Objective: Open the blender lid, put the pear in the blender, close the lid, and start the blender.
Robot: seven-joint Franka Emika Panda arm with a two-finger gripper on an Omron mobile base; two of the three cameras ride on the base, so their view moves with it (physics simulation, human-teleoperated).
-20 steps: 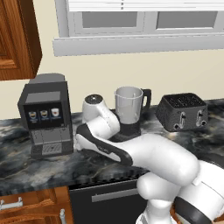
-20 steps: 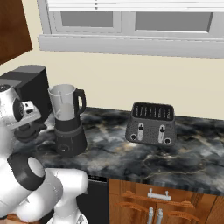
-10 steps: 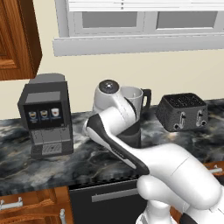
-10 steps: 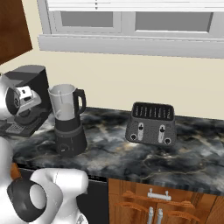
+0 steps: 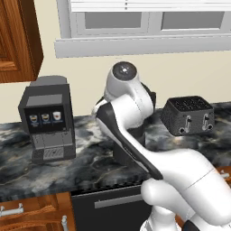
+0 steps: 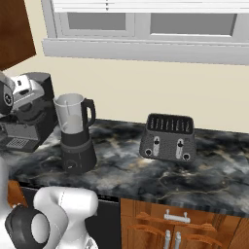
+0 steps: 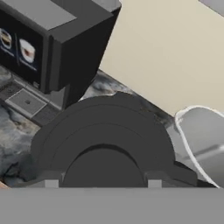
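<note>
One blender (image 6: 75, 133), clear jar with no cap, one toaster (image 6: 168, 138), one coffee machine (image 5: 47, 117); the gripper is holding the black blender lid.

Even, bright rendered light, faint soft shadows, no glare, sharp base views, slightly soft close-up hand view

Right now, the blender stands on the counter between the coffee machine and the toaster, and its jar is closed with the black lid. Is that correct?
One detail is wrong: the jar is not closed. The right base view shows the blender with its jar open at the top, no lid on the rim. The rest holds: it stands on the counter between the coffee machine and the toaster.
</note>
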